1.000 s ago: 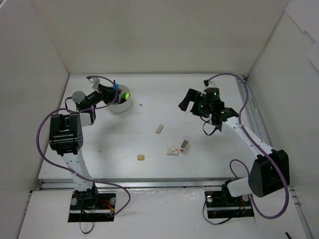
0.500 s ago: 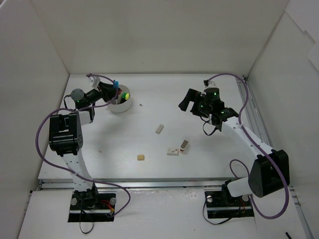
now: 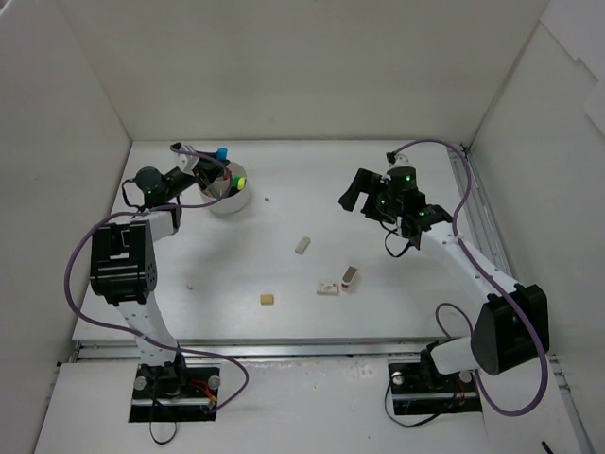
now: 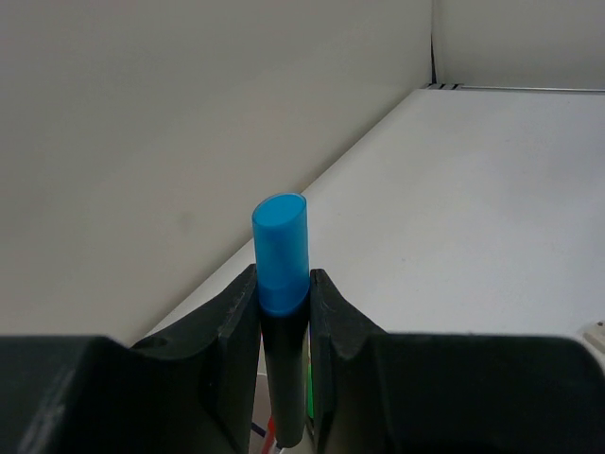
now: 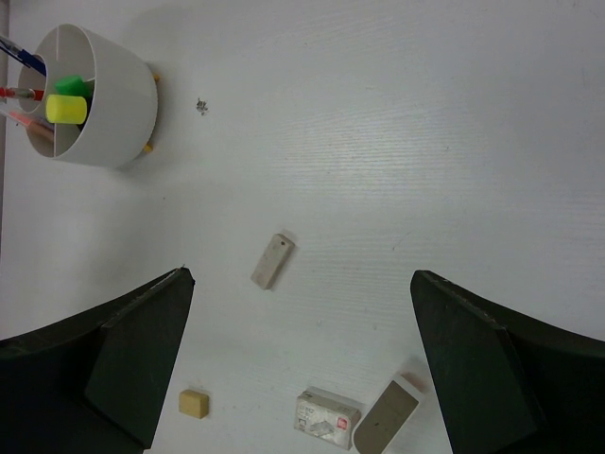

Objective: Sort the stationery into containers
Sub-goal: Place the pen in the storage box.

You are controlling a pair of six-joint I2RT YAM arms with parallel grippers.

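My left gripper (image 3: 210, 167) is shut on a black marker with a blue cap (image 3: 222, 151). It holds the marker upright over the back-left rim of the round white pot (image 3: 232, 200). In the left wrist view the marker (image 4: 280, 246) stands between the fingers (image 4: 236, 312). The pot (image 5: 113, 104) holds a yellow cap (image 5: 66, 110), a green cap and thin red and blue pens. My right gripper (image 3: 354, 194) is open and empty, high above the table's middle; it also shows in the right wrist view (image 5: 298, 312). Several erasers lie on the table.
A long white eraser (image 3: 302, 245) (image 5: 272, 260) lies mid-table. A small beige eraser (image 3: 267, 299) (image 5: 194, 403), a sleeved white eraser (image 3: 328, 288) (image 5: 327, 417) and a grey eraser (image 3: 351, 276) (image 5: 386, 419) lie nearer the front. White walls enclose the table on three sides.
My left gripper has shifted slightly up and toward the back with the blue-capped marker. The right arm and the erasers have not moved.
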